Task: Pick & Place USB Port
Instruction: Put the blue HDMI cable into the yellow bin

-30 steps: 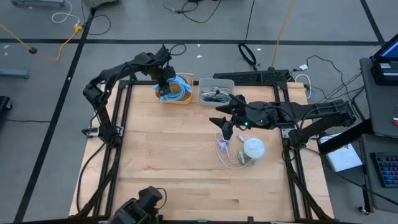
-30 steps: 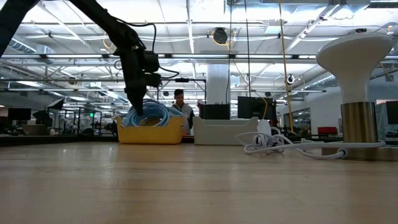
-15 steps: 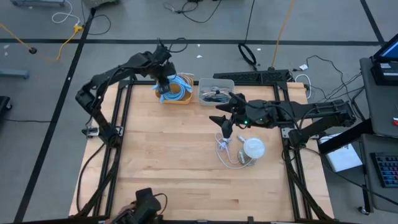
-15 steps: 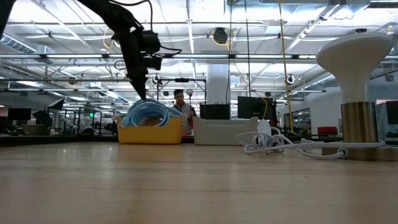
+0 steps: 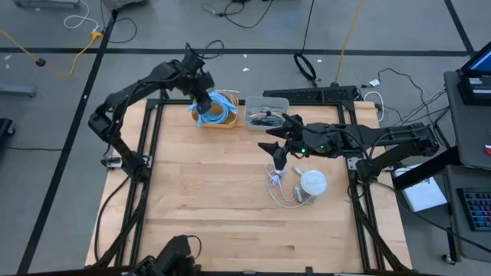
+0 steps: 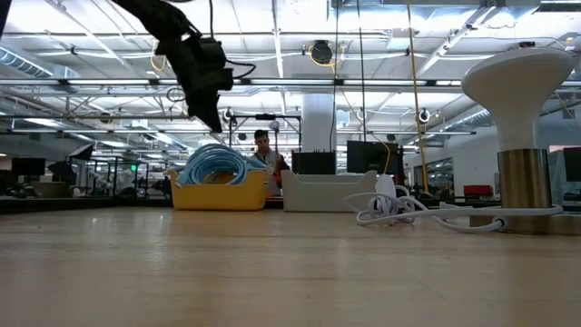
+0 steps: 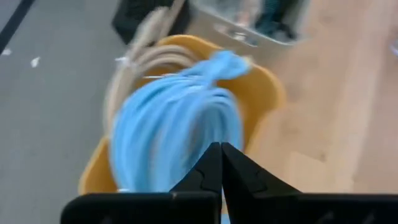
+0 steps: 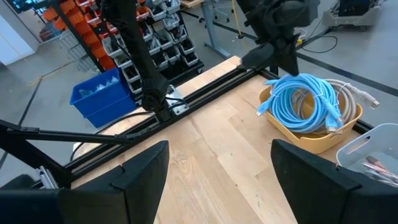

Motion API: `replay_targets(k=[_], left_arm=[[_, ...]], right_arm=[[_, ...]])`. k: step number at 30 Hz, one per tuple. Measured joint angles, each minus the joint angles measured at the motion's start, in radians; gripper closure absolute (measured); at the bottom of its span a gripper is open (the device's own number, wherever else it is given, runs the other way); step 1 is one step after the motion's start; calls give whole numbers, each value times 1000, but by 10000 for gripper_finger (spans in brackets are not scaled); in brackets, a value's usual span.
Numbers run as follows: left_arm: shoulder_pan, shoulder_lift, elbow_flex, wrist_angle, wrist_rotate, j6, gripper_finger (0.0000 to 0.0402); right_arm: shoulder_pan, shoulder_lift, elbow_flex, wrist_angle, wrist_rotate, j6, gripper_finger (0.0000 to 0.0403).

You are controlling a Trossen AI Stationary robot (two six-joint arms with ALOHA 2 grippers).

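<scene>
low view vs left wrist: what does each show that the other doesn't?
Only the low view: the white lamp, the white cable at its base, and a person behind the table.
Only the left wrist view: the left gripper with its fingers closed together and empty, above the coil.
Both: the blue cable coil in the yellow bin, and the grey bin beside it.

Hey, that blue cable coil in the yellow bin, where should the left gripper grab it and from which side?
Probably from straight above, on the top arc of the blue cable coil, which mounds above the rim of the yellow bin. The bin's walls block a sideways approach. The left gripper hangs over it with fingers shut, so it must open first.
</scene>
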Motion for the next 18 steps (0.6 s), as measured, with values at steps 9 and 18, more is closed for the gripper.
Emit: replay_targets(k=[9,18], left_arm=[[131,49,-2,4,155,-59,400],[167,79,-1,-1,439,-86,401]], right_arm=[[0,0,0,5,1,9,129],[2,0,0,4,1,9,129]])
